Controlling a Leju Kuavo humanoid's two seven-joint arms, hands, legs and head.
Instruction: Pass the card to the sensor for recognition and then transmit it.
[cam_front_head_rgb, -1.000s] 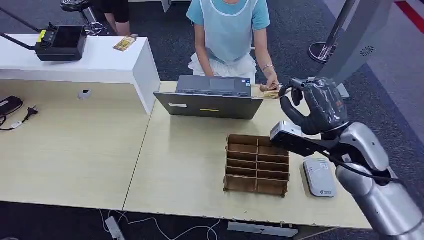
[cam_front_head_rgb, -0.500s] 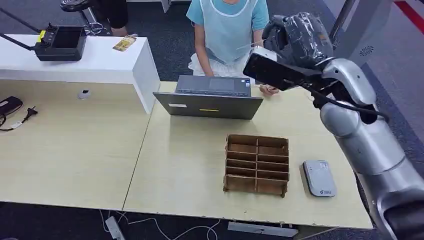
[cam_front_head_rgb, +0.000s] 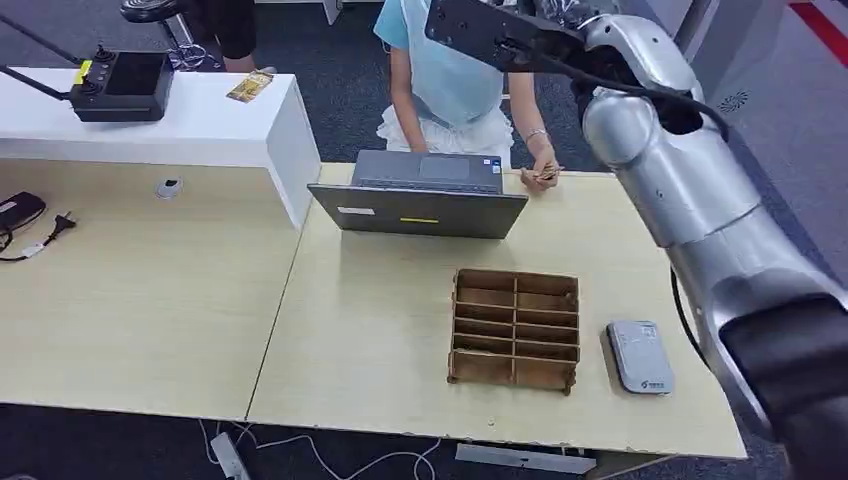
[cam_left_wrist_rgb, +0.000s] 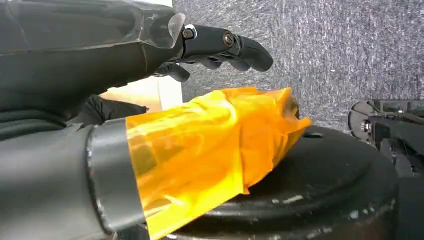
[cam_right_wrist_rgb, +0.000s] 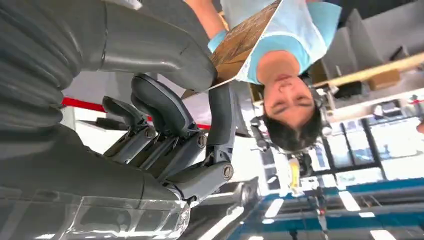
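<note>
My right arm is raised high over the table's far right side. In the right wrist view my right hand pinches a brown patterned card between thumb and a finger, held up in front of a person in a blue shirt. The grey card sensor lies flat on the table's right side, far below the hand. My left hand hangs low with its fingers apart and nothing in it; its thumb is wrapped in orange tape.
A wooden compartment organiser stands left of the sensor. An open laptop sits at the far edge, and the person's hand beside it holds a small brownish item. A white counter with a black device is at left.
My right arm has swung up from the person's hand at the table's far edge to the top of the head view, carrying the card. The person's hand stays by the laptop.
</note>
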